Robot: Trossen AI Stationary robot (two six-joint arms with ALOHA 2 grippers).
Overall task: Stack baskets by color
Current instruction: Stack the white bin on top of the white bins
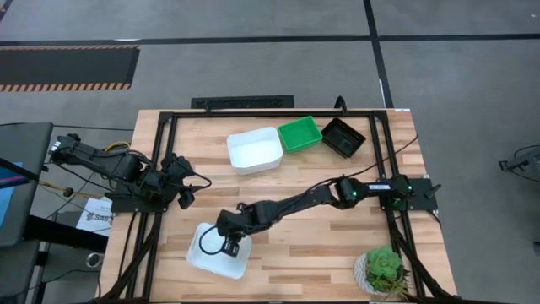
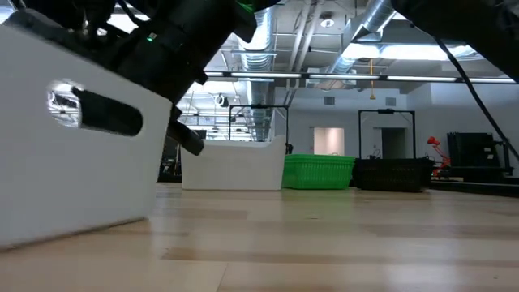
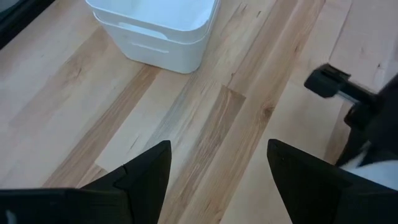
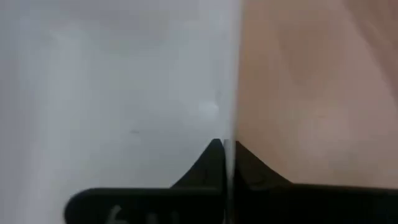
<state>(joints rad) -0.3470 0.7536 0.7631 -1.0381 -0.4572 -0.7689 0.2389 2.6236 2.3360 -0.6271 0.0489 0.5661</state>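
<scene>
- Dark left arm, folded over the table's left edge; left gripper (image 3: pixel 214 180) hangs above bare wood, its two fingers set wide apart and holding nothing.
- White rectangular plastic basket with rounded corners (image 1: pixel 213 256), near-left part of the light wooden table (image 1: pixel 321 253), close to the near edge; in the low view it fills the left foreground, a slot handle in its wall.
- Right gripper (image 4: pixel 225 163), reached across from the right side of the table, stands at that near white basket; its two fingers are pinched onto the basket's thin wall, one inside and one outside.
- White plastic baskets, nested (image 1: pixel 255 149), far part of the table, left end of a row; at least two, count beyond that unclear.
- Bright green plastic basket (image 1: pixel 300 133), just right of the nested white ones.
- Black slotted plastic basket (image 1: pixel 343 137), right end of the row, turned at an angle.
- Green potted plant in white pot (image 1: pixel 382 272), near-right corner, well apart from all baskets.
</scene>
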